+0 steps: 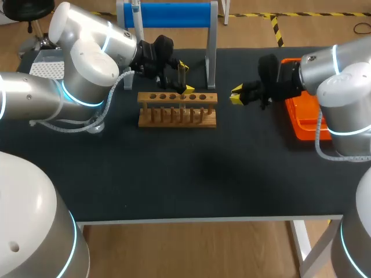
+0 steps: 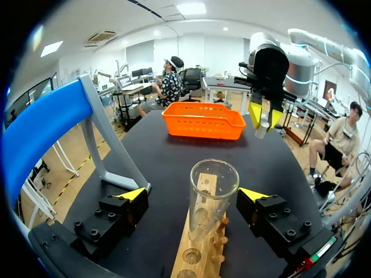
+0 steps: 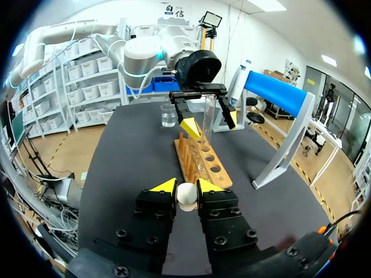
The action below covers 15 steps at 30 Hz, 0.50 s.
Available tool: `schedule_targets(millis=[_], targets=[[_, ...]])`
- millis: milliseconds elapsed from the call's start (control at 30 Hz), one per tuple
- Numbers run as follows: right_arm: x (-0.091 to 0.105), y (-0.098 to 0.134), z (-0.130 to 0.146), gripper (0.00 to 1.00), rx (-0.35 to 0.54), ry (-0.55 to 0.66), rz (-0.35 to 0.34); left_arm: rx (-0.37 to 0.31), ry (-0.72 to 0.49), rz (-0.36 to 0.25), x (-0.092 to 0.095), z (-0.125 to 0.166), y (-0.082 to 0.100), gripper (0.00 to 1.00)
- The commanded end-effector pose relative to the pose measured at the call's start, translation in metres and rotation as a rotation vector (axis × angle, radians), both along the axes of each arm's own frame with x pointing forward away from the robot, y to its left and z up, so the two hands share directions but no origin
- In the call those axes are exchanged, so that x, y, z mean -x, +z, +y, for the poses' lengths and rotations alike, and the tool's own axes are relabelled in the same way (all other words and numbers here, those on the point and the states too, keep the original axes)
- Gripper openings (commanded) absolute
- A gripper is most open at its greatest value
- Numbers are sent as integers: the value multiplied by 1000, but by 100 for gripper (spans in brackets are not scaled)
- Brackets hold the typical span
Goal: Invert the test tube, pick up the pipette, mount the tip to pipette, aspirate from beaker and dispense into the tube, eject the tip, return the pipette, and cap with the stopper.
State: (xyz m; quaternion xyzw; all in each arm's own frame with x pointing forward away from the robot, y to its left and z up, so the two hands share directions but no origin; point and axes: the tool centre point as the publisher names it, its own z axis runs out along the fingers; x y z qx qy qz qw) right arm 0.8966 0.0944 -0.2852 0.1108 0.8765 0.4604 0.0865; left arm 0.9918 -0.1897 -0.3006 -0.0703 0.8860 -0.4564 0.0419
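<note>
A clear test tube (image 2: 212, 194) stands upright, mouth up, in the wooden rack (image 1: 177, 110). My left gripper (image 2: 197, 196) is open around the tube, its fingers apart from the glass on both sides; the head view shows this gripper (image 1: 184, 79) over the rack's middle. To the right of the rack my right gripper (image 3: 186, 192) is shut on a small white stopper (image 3: 186, 194), hovering above the table (image 1: 236, 95). From the right wrist, the rack (image 3: 204, 161) lies ahead, with the tube (image 3: 209, 117) and a glass beaker (image 3: 168, 114) beyond it.
An orange basket (image 1: 301, 123) sits at the table's right edge, behind my right gripper. A stand with a blue top bar (image 1: 174, 14) and grey legs rises behind the rack. The front half of the black table (image 1: 191, 179) holds nothing.
</note>
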Motion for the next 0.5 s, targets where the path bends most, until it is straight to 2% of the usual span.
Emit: schedule_targets(millis=[33, 167, 500], targets=[[1, 2, -1, 0, 1, 2, 3, -2, -2, 3, -1, 0, 0, 100], [1, 2, -1, 0, 1, 2, 3, -2, -2, 3, -1, 0, 0, 100], [-28, 18, 20, 0, -5, 36, -4, -2, -2, 3, -1, 0, 0, 100]])
